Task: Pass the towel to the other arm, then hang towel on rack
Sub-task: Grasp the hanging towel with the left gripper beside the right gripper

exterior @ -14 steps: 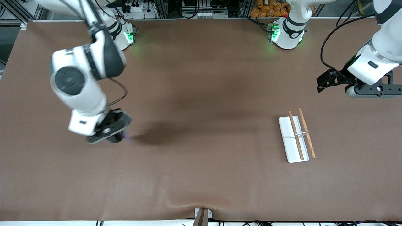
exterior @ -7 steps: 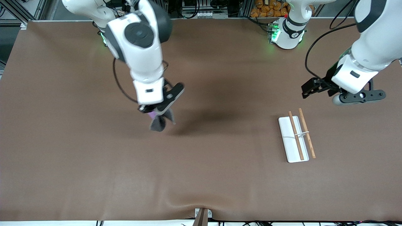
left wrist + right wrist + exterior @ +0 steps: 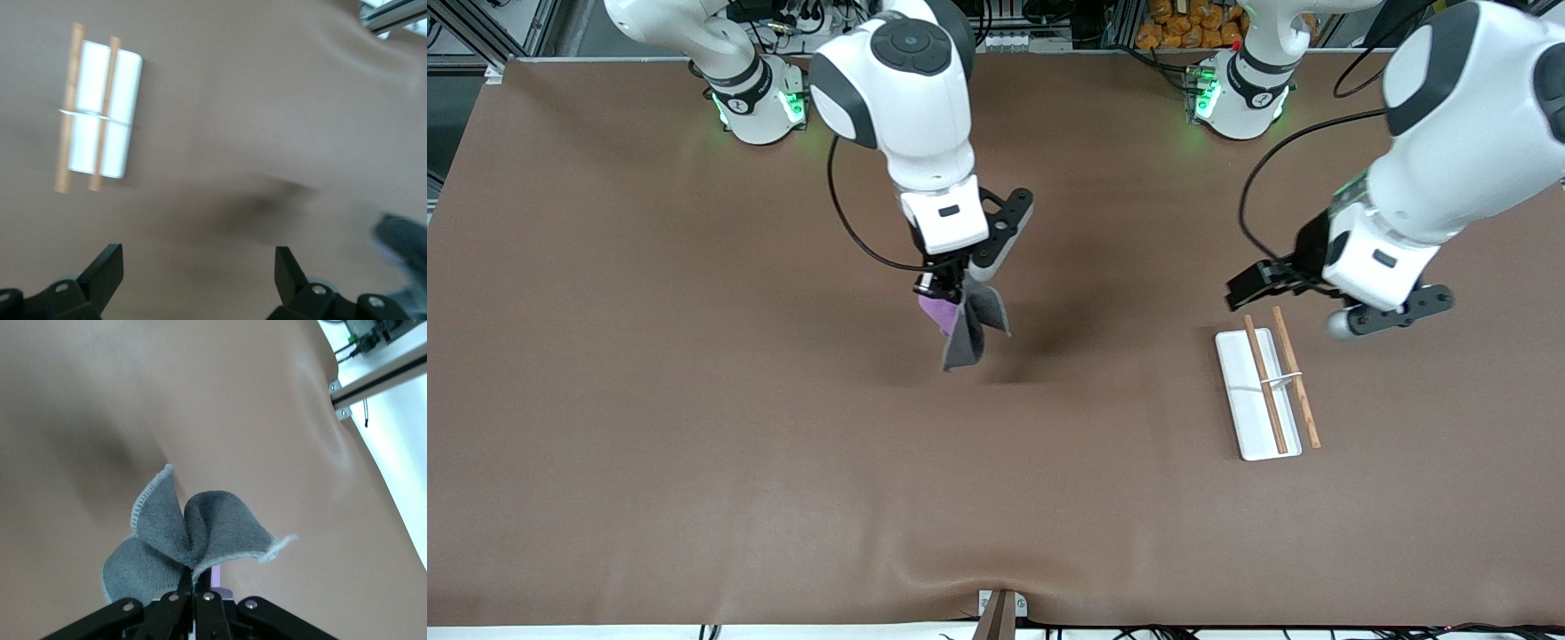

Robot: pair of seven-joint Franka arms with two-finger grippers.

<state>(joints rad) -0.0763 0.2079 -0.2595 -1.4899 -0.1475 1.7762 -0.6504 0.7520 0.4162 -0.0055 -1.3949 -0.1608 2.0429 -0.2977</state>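
My right gripper (image 3: 947, 292) is shut on the towel (image 3: 965, 327), which hangs from it in folds, dark grey with a purple patch, above the middle of the table. In the right wrist view the grey towel (image 3: 190, 540) bunches out of the closed fingers (image 3: 195, 588). The rack (image 3: 1267, 384), a white base with two wooden rods, lies toward the left arm's end of the table; it also shows in the left wrist view (image 3: 99, 110). My left gripper (image 3: 1249, 286) is open and empty, in the air over the table just beside the rack's end that is farther from the front camera.
The brown table cover (image 3: 694, 462) has a raised wrinkle near its front edge. The two arm bases (image 3: 756, 98) stand along the table's edge farthest from the front camera, with cables and equipment past them.
My right gripper has carried the towel up and toward the middle of the table. My left gripper has come down and in toward the rack.
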